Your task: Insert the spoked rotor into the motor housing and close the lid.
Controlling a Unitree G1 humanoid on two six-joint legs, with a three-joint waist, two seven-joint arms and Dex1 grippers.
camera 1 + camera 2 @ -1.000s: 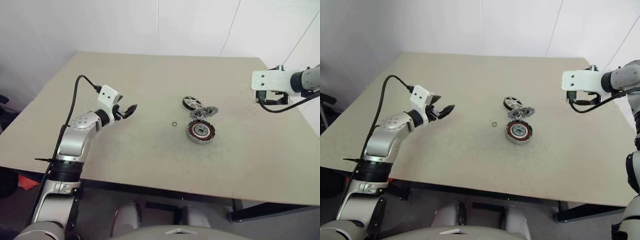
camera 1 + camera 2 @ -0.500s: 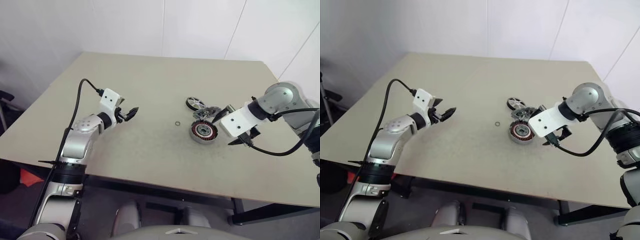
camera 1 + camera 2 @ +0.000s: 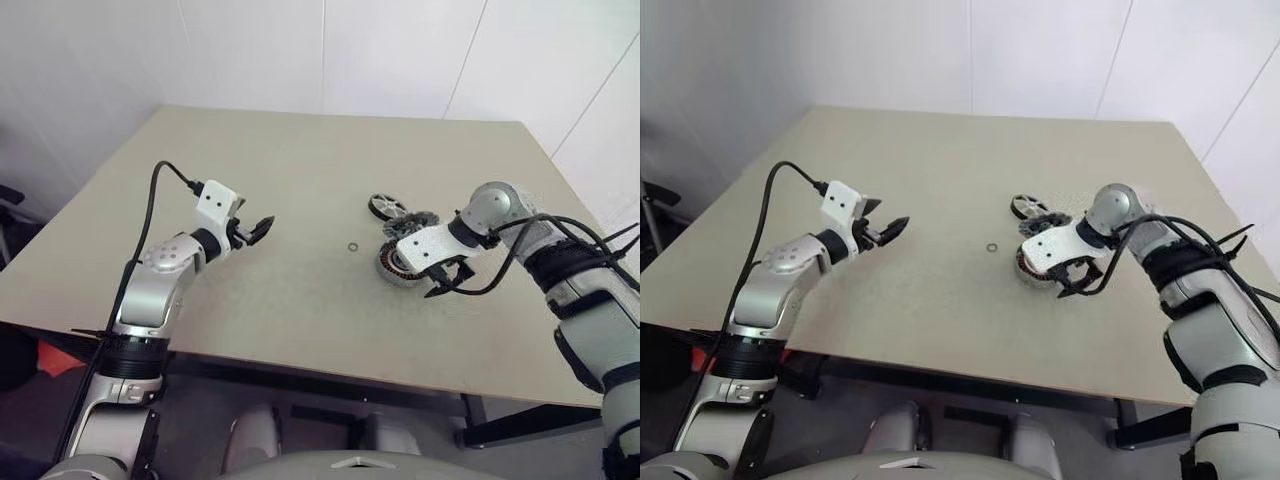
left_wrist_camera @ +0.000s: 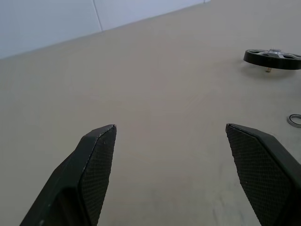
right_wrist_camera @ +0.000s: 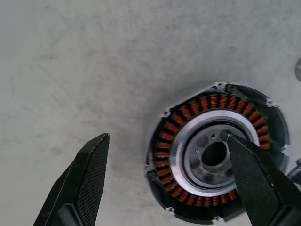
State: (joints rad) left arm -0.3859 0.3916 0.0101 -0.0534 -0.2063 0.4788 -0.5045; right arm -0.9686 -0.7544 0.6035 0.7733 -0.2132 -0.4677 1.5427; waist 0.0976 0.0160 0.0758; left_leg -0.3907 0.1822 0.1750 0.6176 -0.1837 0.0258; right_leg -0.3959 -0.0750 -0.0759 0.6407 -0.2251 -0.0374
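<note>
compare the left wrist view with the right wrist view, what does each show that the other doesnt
Left wrist view: the spoked rotor lying flat on the table, a tiny metal ring nearer the camera, and the white wall behind the table edge.

Right wrist view: the motor housing seen from above, its copper windings circling a dark centre, with one finger of the pincer over it.

Both: a pair of black fingers spread wide apart with nothing held, over the same beige tabletop.

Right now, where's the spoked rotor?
In the left eye view the spoked rotor lies on the table, right of centre, at the far end of the parts cluster, just behind the lid and the motor housing.
</note>
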